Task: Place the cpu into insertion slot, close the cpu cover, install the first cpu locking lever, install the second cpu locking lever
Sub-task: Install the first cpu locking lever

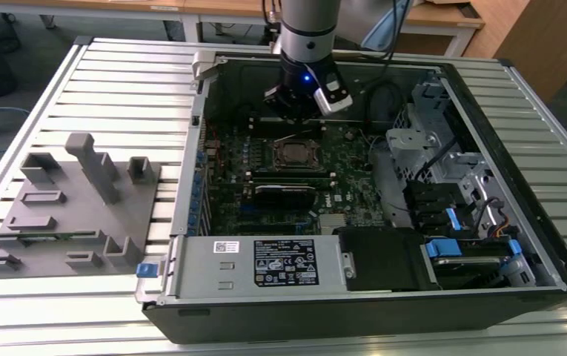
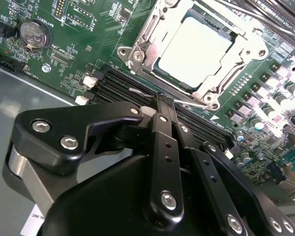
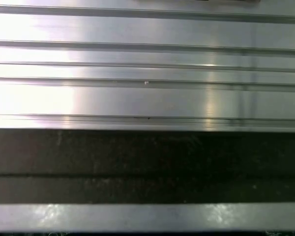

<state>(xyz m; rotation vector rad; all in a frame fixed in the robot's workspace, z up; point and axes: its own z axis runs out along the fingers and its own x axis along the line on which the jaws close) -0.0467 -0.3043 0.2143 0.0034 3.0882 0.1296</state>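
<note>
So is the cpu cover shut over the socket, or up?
Shut, it seems: in the second wrist view the cpu cover lies flat around the cpu, whose top shows through its window.

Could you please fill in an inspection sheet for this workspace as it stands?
Surface: ribbed aluminium table carrying an open computer case.
Job's things: the cpu sits in its socket; the cpu cover lies flat around it; a thin lever rod runs along the socket edge.
Clutter: grey fixture tray on the exterior view's left of the case.
Grippers: the gripper is low over the motherboard, beside the socket and next to the lever rod.
Cables: dark cables with blue connectors inside the case, at the exterior view's right.
Surroundings: wooden desks behind the table.
</note>
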